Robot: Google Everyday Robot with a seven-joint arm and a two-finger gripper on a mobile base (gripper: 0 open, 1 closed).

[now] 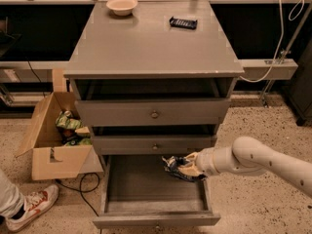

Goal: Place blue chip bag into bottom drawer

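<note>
The bottom drawer (146,206) of the grey cabinet is pulled open, and its flat tray shows nothing inside. My gripper (184,165) reaches in from the right on a white arm. It is shut on the blue chip bag (174,167), a crinkled dark blue foil bag. It holds the bag over the drawer's back right part, just below the middle drawer's front.
The middle drawer (155,144) and top drawer (154,112) are shut. A bowl (122,6) and a flat black bar (183,22) lie on the cabinet top. A cardboard box (53,135) with green snack bags stands at the left. A person's shoe (29,209) is at the bottom left.
</note>
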